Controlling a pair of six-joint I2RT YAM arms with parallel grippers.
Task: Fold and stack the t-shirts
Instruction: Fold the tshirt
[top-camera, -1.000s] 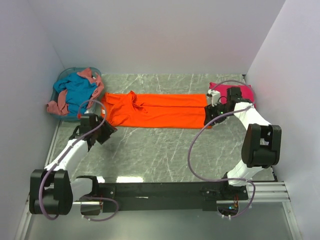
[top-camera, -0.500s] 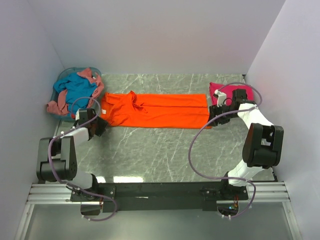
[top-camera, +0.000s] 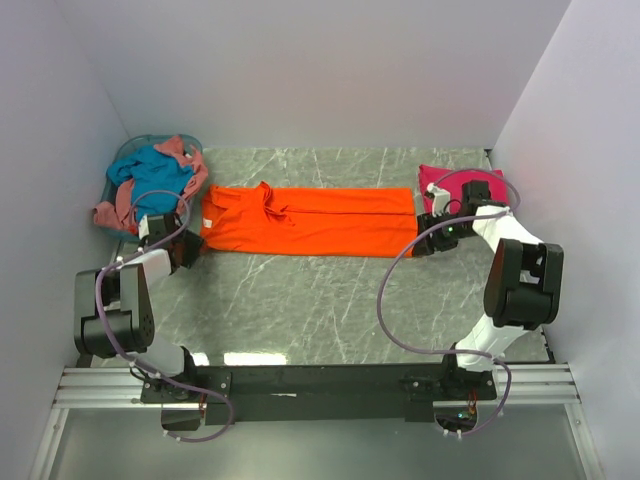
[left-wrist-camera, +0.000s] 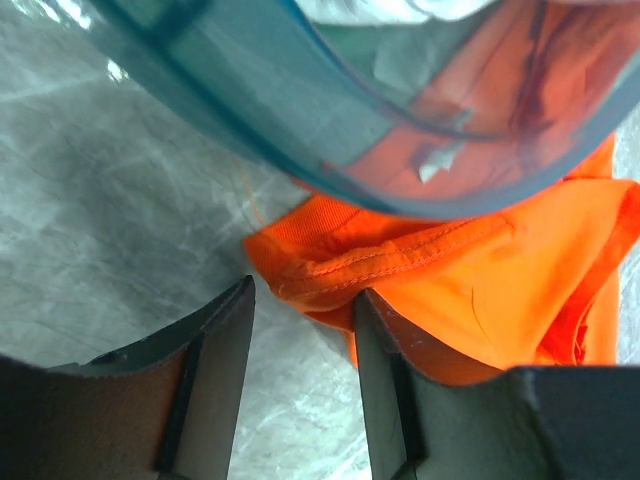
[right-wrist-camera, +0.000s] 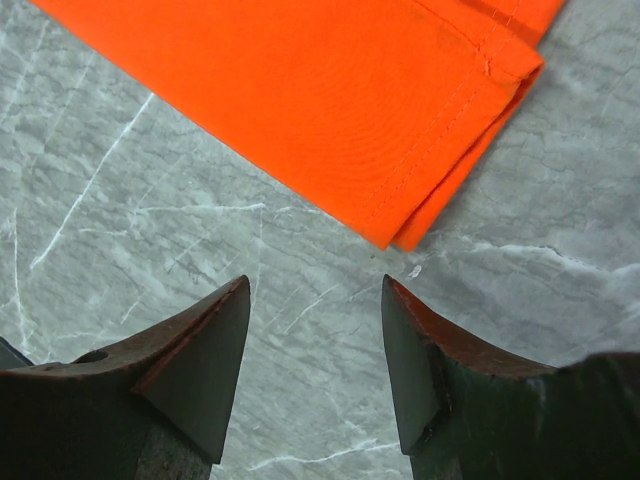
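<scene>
– On the grey, white-veined worktop (top-camera: 330, 300), what is that long strip of colour?
– The orange t-shirt (top-camera: 310, 220). It lies flat across the middle, folded lengthwise into a narrow band, neck end toward the left and hem end toward the right. It is bright, matte knit cloth with a few soft creases near the neck.
– And the edges?
– Stitched in neat rows. From the right wrist, the hem corner shows two layers lying one on the other, square and tidy. From the left wrist, the cloth bunches into a rounded, rumpled fold with a seam running along it.
– Where is the left claw (left-wrist-camera: 300, 300)?
– Low at the shirt's left end, beside the basket (top-camera: 125, 160). Its dark fingers stand partway apart with the rumpled orange edge just at their tips. Bare stone shows in the gap, and I cannot tell whether they touch the cloth.
– The right claw (right-wrist-camera: 315, 290)?
– Parted wider, hovering over the stone just short of the hem corner, holding nothing.
– The other shirts?
– The teal-blue shirt (top-camera: 155, 180) and the salmon-pink shirt (top-camera: 115, 212) are heaped in the round basket of pale blue, see-through plastic at the back left, spilling over its rim. The magenta-pink shirt (top-camera: 455, 180) lies at the back right, just behind the right arm.
</scene>
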